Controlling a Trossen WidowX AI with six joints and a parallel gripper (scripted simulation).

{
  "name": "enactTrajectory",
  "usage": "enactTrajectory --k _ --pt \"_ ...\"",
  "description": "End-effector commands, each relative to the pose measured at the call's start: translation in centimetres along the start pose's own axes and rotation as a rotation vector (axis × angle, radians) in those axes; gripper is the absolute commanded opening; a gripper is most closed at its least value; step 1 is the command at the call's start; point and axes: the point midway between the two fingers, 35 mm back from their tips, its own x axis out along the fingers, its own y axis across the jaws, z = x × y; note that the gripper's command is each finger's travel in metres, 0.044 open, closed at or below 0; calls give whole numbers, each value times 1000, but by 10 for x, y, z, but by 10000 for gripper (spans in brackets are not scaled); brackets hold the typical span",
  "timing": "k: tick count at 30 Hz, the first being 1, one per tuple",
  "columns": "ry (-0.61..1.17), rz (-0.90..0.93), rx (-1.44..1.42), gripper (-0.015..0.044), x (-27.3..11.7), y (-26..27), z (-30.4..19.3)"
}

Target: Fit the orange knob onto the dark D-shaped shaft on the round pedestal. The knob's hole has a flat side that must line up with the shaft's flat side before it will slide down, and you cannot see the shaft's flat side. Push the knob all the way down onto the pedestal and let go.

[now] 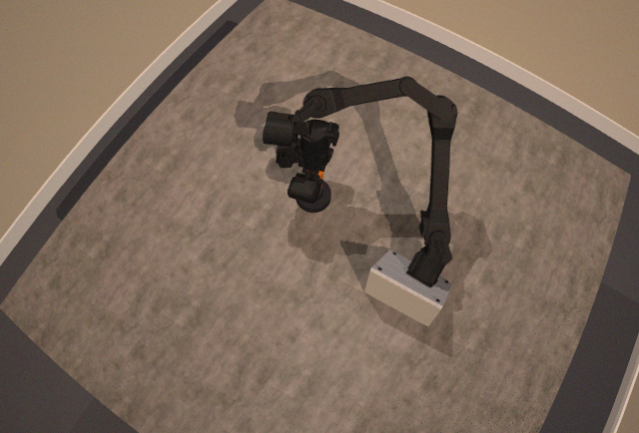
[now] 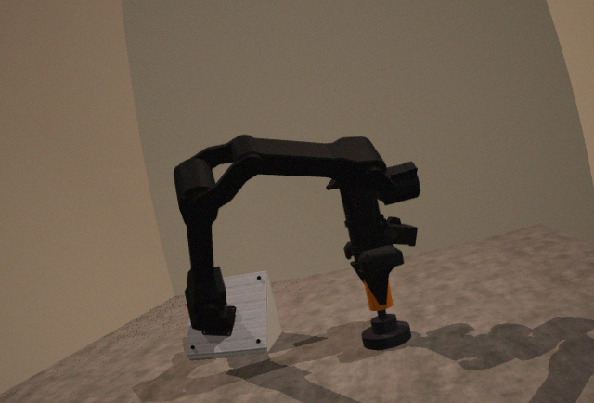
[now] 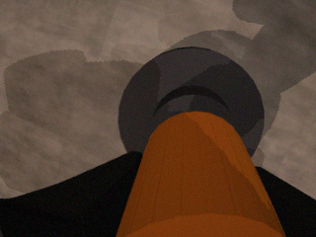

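The orange knob (image 1: 320,175) (image 2: 372,303) (image 3: 197,163) is held roughly upright. My gripper (image 2: 381,295) (image 3: 195,171) is shut on it, with one dark finger on each side in the wrist view. The round dark pedestal (image 1: 320,205) (image 2: 386,339) (image 3: 136,106) stands below the knob. In the exterior view, a short length of the dark shaft (image 2: 381,314) shows between the knob's lower end and the pedestal's raised collar, so the knob is not touching the collar. The shaft's top and flat side, and the knob's hole, are hidden.
The arm's base stands on a pale box with a grey top plate (image 1: 394,265) (image 2: 247,312), to one side of the pedestal. The arm arches over from it. Arm shadows cross the mottled floor, which has a dark border with a light rim (image 1: 443,31).
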Motion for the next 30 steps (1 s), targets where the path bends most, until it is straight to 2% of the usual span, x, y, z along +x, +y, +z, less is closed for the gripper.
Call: enactTrajectory --k 1,30 --pt "-1 0 -72 0 1 0 1" --pt "-1 0 -72 0 2 -1 0"
